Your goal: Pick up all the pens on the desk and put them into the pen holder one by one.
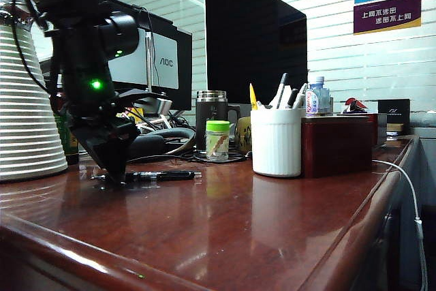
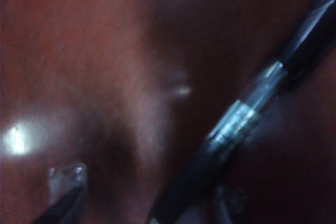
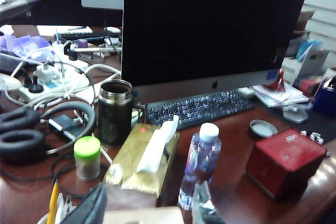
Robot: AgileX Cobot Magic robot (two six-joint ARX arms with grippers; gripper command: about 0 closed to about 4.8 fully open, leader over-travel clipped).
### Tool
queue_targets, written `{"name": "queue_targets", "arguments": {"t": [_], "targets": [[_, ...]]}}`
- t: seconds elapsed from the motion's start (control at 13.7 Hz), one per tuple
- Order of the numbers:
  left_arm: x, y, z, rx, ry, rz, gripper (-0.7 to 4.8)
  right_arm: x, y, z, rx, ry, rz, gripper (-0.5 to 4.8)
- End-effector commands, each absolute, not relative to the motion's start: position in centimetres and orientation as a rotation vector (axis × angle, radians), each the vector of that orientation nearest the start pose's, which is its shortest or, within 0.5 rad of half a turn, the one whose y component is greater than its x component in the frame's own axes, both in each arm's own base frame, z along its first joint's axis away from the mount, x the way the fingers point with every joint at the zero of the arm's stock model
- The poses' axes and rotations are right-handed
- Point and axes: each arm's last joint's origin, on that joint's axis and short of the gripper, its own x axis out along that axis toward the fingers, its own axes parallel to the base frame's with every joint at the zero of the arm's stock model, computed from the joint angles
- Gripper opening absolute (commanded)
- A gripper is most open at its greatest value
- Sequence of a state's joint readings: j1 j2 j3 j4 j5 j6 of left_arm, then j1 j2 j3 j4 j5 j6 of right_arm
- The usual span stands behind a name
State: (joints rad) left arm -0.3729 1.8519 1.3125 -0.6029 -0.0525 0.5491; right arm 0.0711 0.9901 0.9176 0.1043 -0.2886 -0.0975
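One black pen (image 1: 158,176) lies flat on the counter (image 1: 231,236) at lower left of the exterior view, with the left gripper (image 1: 117,175) pressed down over its left end; close up, the pen (image 2: 236,119) runs slantwise beside one fingertip (image 2: 63,195), jaws apart and not clamped on it. Right of it stand one green-capped jar (image 1: 217,140), one steel mug (image 1: 211,117), then one white holder (image 1: 276,142) at centre, with one yellow pen (image 1: 253,97) and several dark ones inside; the exact count is unclear. One red box (image 1: 337,145) touches the holder's right side. The glossy counter is bare in front, its rounded edge sweeping to lower right. The right gripper (image 3: 149,205) is held level and high, back from the holder, jaws parted, empty.
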Motion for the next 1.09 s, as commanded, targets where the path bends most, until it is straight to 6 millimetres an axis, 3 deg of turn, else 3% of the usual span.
{"name": "queue_targets", "arguments": {"t": [0.07, 0.58, 0.66, 0.8, 0.87, 1.09], "targets": [[34.4, -13.8, 19.2, 0.670, 1.056, -0.735, 3.41, 22.0, 2.4, 37.2, -0.099, -0.081, 0.359, 2.16], [34.9, -15.0, 18.2, 0.649, 1.003, -0.796, 3.28, 22.2, 2.4, 37.1, -0.099, -0.075, 0.359, 2.16], [35.1, -15.1, 17.9, 0.648, 0.995, -0.794, 2.79, 22.2, 2.4, 37.1, -0.099, -0.074, 0.359, 2.16], [35.2, -15.1, 17.1, 0.640, 1.020, -0.793, 0.81, 22.2, 2.4, 37.1, -0.099, -0.073, 0.358, 2.16], [35.2, -15.1, 16.9, 0.640, 1.040, -0.795, 0.18, 22.2, 2.4, 37.1, -0.099, -0.073, 0.358, 2.16], [35.3, -15.1, 17.3, 0.580, 1.044, -0.754, -0.06, 22.2, 2.4, 37.1, -0.099, -0.073, 0.358, 2.15]]}}
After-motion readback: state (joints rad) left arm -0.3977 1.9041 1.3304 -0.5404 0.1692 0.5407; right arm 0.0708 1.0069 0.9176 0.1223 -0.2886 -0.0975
